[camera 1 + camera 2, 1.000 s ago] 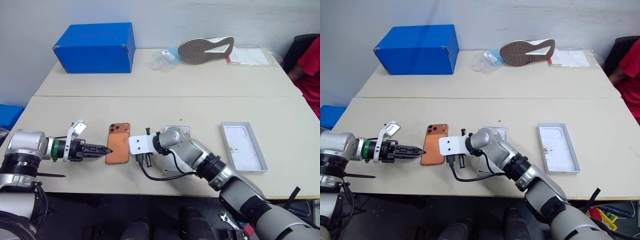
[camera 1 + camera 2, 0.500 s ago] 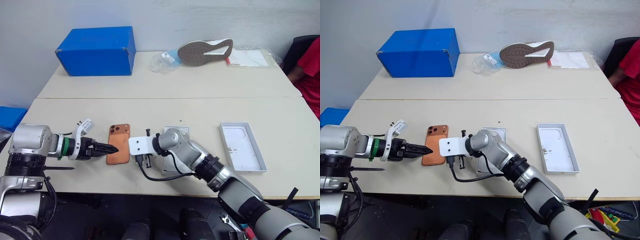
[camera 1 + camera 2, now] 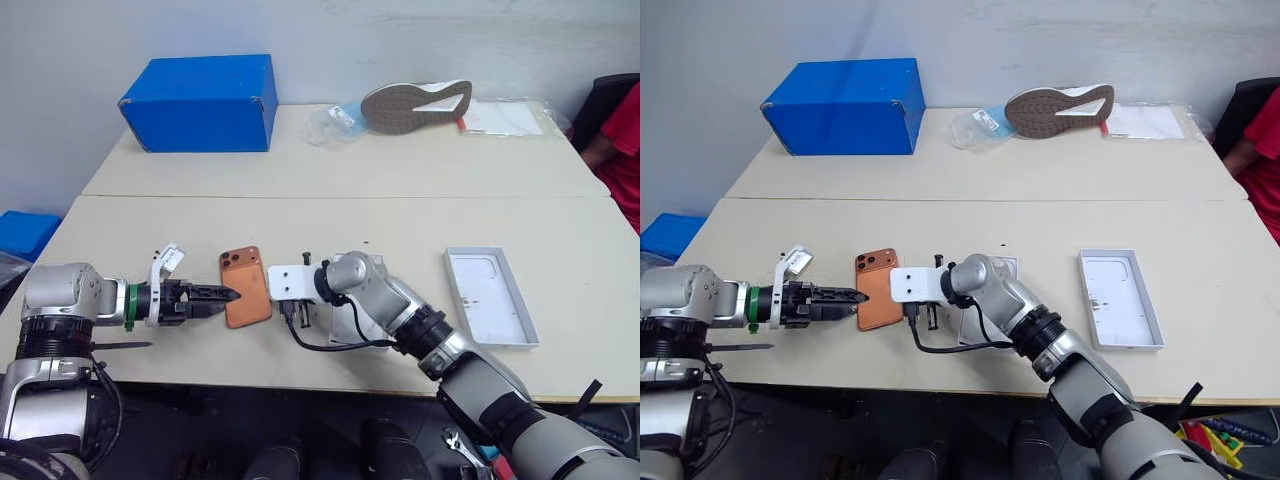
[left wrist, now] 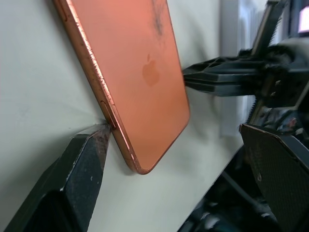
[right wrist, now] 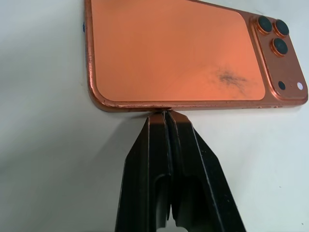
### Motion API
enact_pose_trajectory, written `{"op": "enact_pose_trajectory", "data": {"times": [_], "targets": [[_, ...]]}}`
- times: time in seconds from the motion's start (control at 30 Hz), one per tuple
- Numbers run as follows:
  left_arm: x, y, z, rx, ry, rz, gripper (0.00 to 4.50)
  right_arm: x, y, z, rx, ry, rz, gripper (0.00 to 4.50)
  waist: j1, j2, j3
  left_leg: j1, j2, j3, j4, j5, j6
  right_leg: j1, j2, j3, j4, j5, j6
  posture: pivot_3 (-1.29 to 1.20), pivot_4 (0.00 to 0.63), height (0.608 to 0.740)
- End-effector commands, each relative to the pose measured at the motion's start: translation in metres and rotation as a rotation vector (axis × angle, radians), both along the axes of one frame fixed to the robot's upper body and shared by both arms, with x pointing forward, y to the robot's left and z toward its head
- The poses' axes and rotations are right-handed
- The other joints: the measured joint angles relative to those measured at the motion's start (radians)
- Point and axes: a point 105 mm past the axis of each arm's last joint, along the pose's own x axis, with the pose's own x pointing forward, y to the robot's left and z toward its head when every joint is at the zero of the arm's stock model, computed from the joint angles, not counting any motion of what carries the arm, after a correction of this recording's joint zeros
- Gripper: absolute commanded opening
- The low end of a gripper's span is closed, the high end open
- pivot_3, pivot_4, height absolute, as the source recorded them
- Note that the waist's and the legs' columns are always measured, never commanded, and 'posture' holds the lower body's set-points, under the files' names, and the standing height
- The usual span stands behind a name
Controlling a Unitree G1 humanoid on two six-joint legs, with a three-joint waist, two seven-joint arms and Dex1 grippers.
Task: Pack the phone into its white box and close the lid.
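Observation:
The orange phone point(image 3: 246, 287) lies camera side up near the table's front edge, slightly askew. My left gripper point(image 3: 230, 295) is open at the phone's left long edge. In the left wrist view one of its fingertips point(image 4: 94, 142) touches that edge and the other stands past the phone's near end. My right gripper point(image 5: 166, 113) is shut, with its tips pressed against the opposite long edge. The white box point(image 3: 1006, 265) sits just right of the phone, mostly hidden under my right arm. Farther right the lid point(image 3: 490, 295) lies open side up, showing its embossed camera outline.
On the far table are a blue box point(image 3: 200, 100), a shoe on its side point(image 3: 415, 100), a clear plastic bag point(image 3: 330, 120) and bagged papers point(image 3: 505, 115). A person in red point(image 3: 620, 130) sits at the right edge. A blue bin point(image 3: 20, 230) stands left of the table.
The view has shifted a little. My left wrist has rolled, and the phone now lies slightly turned between the two grippers. Neither gripper's opening has changed.

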Motion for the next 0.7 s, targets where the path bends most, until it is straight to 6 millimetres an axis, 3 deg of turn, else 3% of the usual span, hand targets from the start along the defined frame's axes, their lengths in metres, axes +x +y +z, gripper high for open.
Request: {"op": "enact_pose_trajectory", "data": {"times": [0.03,0.23,0.43,0.53,0.7], "targets": [[-0.004,-0.028,-0.015,-0.126,0.064,-0.069,4.48,-0.009,0.011,0.003,0.015,-0.003,0.042,0.0,0.001,0.0,0.0,0.0,0.0,-0.001,0.0,0.0,0.0,0.0,0.0,0.0,0.0,0.0,0.0,0.0,0.15,0.74],[-0.003,-0.03,-0.019,-0.121,0.076,-0.064,4.48,-0.009,0.011,0.002,0.015,0.0,0.041,0.0,-0.011,-0.003,-0.001,-0.003,0.0,-0.003,0.0,0.0,-0.001,-0.002,0.0,0.0,0.0,0.0,0.0,0.0,0.15,0.74],[-0.001,-0.03,-0.01,-0.12,0.053,-0.073,4.48,-0.01,0.011,0.001,0.013,-0.002,0.044,0.0,-0.012,-0.003,-0.001,-0.003,0.001,-0.004,-0.001,-0.001,-0.001,-0.002,0.0,0.0,-0.002,0.0,0.0,0.0,0.15,0.74],[0.004,-0.021,-0.005,-0.13,0.045,-0.035,3.88,-0.009,0.01,0.0,0.009,-0.004,0.041,0.0,-0.013,-0.003,-0.001,-0.004,0.001,-0.004,-0.001,-0.001,-0.001,-0.002,0.001,0.0,-0.002,0.0,0.0,0.0,0.15,0.74],[0.006,-0.018,0.002,-0.164,0.036,-0.022,2.24,-0.007,0.007,0.003,0.016,-0.014,0.038,0.0,-0.022,-0.006,0.001,-0.008,0.002,-0.004,-0.001,-0.001,-0.002,-0.007,0.001,0.0,-0.002,0.0,0.0,0.0,0.15,0.74]]}}
